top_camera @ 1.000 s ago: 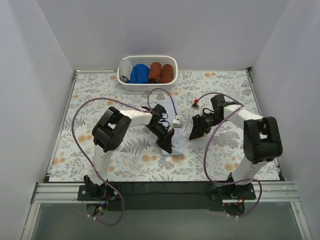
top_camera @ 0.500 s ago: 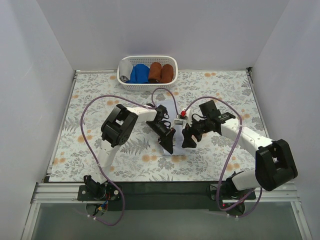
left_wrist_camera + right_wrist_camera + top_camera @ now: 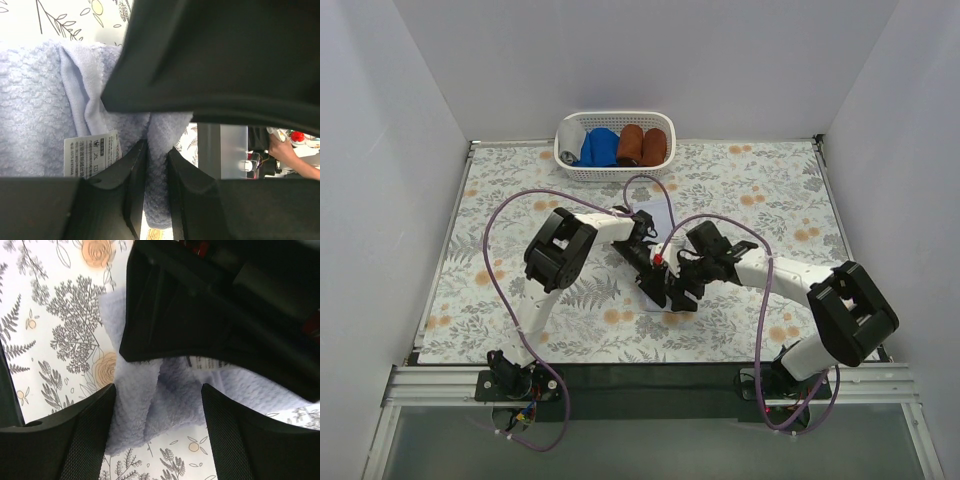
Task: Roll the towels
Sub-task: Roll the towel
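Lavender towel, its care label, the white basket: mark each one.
lavender towel (image 3: pixel 30 125), left wrist view, on its terry surface left of the fold.
care label (image 3: pixel 92 155), left wrist view, middle of the printed tag.
white basket (image 3: pixel 620 172), top view, on its near wall.

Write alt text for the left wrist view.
The left gripper pinches a raised fold of the pale lavender towel between its nearly closed black jaws. A white care label lies on the towel just left of them, and floral tablecloth shows at the top left.
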Available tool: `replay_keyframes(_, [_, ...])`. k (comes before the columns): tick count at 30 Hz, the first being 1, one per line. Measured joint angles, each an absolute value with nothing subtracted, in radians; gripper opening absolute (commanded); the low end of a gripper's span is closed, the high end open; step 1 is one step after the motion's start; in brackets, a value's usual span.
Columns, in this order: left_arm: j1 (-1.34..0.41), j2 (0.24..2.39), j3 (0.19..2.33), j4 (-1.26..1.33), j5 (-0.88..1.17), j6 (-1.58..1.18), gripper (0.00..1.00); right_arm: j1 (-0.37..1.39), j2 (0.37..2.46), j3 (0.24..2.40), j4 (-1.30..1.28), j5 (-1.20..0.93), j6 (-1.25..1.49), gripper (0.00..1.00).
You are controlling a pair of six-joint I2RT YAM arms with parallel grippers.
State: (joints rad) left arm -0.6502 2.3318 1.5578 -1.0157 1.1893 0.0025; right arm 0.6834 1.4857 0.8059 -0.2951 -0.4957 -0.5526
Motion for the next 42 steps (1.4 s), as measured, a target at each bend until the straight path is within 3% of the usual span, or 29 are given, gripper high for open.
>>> replay_keyframes(2, [-0.647,2.332,1.553,-1.013,1.195,0.002,0.21,0.687,1.495,0.785,-0.288,-0.492,-0.558,0.61])
replay_keyframes(4, [-0.643,2.332,1.549,-1.011,1.202,0.000,0.21,0.693,1.495,0.766,-0.282,-0.492,-0.562,0.49])
replay_keyframes(5, [-0.641,2.332,1.548,-1.010,1.204,-0.001,0.21,0.698,1.495,0.759,-0.277,-0.492,-0.566,0.32])
replay_keyframes(8, [-0.639,2.332,1.546,-1.008,1.208,-0.004,0.22,0.711,1.496,0.749,-0.273,-0.492,-0.567,0.02])
replay_keyframes(13, [-0.631,2.321,1.533,-1.001,1.229,-0.001,0.34,0.714,1.525,0.752,-0.267,-0.516,-0.554,0.01])
replay_keyframes(19, [-0.563,2.164,1.352,-0.855,1.209,0.007,0.42,0.693,1.593,0.828,-0.337,-0.602,-0.548,0.01])
replay_keyframes(31, [-0.360,1.665,0.973,-0.507,0.972,-0.082,0.46,0.597,1.877,1.028,-0.563,-0.899,-0.494,0.01])
replay_keyframes(35, [-0.451,1.466,0.860,-0.426,0.794,-0.022,0.47,0.556,2.003,1.103,-0.661,-1.018,-0.500,0.01])
replay_keyframes(42, [-0.817,1.232,0.614,-0.175,0.445,0.196,0.52,0.513,2.121,1.163,-0.791,-1.134,-0.537,0.01])
